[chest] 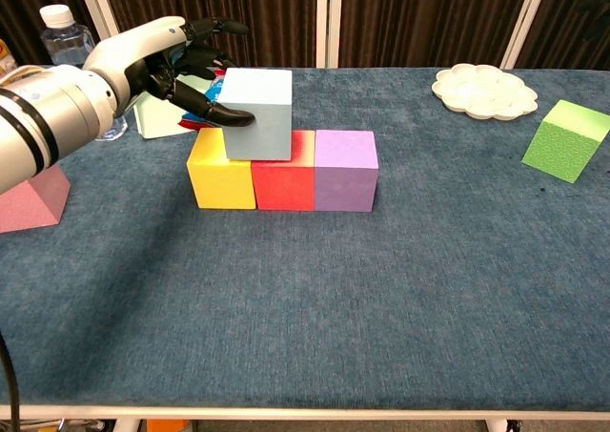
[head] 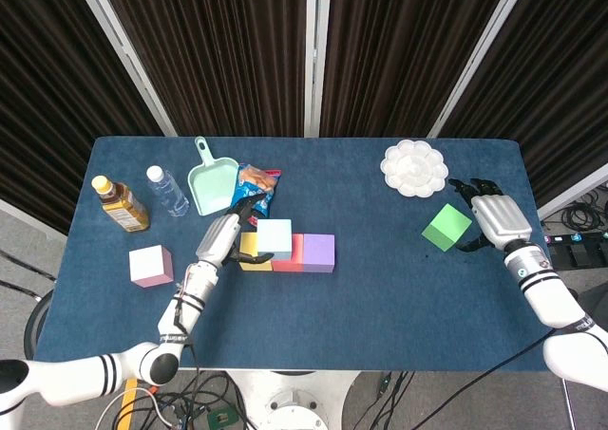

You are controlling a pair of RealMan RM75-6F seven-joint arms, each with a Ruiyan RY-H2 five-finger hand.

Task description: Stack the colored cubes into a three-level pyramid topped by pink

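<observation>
Three cubes form the base row on the blue table (chest: 400, 289): yellow cube (chest: 221, 176) on the left, red cube (chest: 283, 179) in the middle, purple cube (chest: 345, 170) on the right, sides touching. Pale blue cube (chest: 257, 113) sits on the second level, bridging the yellow and red cubes, roughly squared to the row. Left hand (chest: 167, 65) is at this cube's left side, thumb against the near-left face and other fingers clear of it.

Pink cube (head: 151, 265) stands alone near the left edge, well apart from the stack. Green cube (head: 446, 227) stands at the right, well apart from the stack. Right hand (head: 498, 220) is just beside the green cube on its right, fingers reaching toward it; whether they touch it or grip it cannot be told from either view.

Far side of the table holds a dustpan (head: 212, 181), a snack bag (head: 257, 183), a water bottle (head: 167, 190), a brown bottle (head: 120, 203) and a white palette (head: 414, 167).
</observation>
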